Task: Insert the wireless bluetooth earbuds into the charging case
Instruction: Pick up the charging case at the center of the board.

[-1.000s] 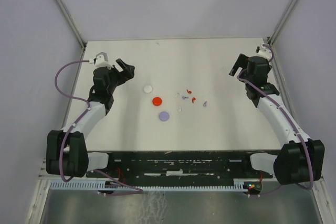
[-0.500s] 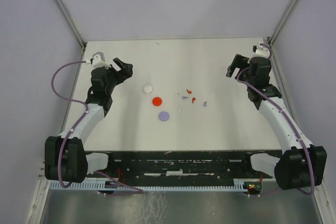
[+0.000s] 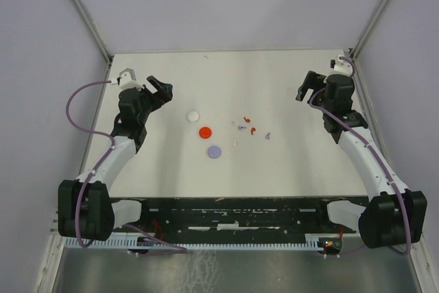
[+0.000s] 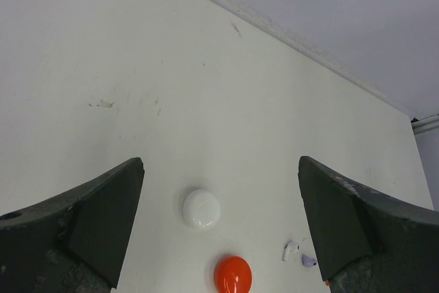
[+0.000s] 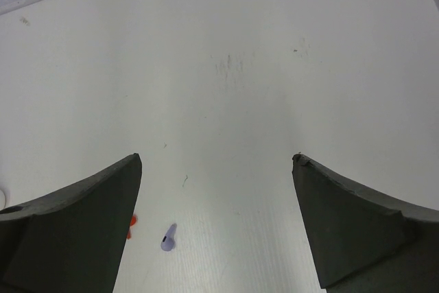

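Wireless bluetooth earbuds lie loose on the white worktop, scattered just to the right of the round red case. They are tiny red, white and pale purple pieces, all outside the cases. Nearer than the red case, just beside it, sits the purple case. Farther, a little to its left, is the white case. Well left of the red case the left hand hangs open, holding nothing. Well to the right, the right hand is open and empty too.
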Tool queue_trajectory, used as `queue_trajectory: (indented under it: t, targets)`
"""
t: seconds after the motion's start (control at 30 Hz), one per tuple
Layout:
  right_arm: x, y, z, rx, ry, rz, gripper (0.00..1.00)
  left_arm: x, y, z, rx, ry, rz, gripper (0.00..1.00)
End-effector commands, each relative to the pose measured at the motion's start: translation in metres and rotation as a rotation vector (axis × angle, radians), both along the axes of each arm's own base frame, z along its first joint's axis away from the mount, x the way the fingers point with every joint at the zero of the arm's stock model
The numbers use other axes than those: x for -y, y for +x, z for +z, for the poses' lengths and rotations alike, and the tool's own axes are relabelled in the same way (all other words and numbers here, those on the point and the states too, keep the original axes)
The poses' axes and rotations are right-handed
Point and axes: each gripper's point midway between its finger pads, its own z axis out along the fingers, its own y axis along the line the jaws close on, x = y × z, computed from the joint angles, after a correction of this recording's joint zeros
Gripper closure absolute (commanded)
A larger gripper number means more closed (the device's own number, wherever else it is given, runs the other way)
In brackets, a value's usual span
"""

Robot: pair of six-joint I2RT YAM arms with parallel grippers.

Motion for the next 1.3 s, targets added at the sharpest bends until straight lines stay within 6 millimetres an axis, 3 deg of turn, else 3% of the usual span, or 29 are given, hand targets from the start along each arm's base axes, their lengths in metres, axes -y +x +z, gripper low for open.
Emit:
queue_trajectory:
  t: [0.0, 1.27]
  targets:
    - [0.004, 0.002, 0.008, 0.028, -0.019, -0.012, 0.01, -0.002, 0.002, 0.024, 0.061, -0.028, 0.017, 0.00]
    - [-0.003, 0.001, 0.010, 0.021, 0.010, 0.020, 0.01, -0.004, -0.010, 0.035, 0.074, -0.029, 0.020, 0.00]
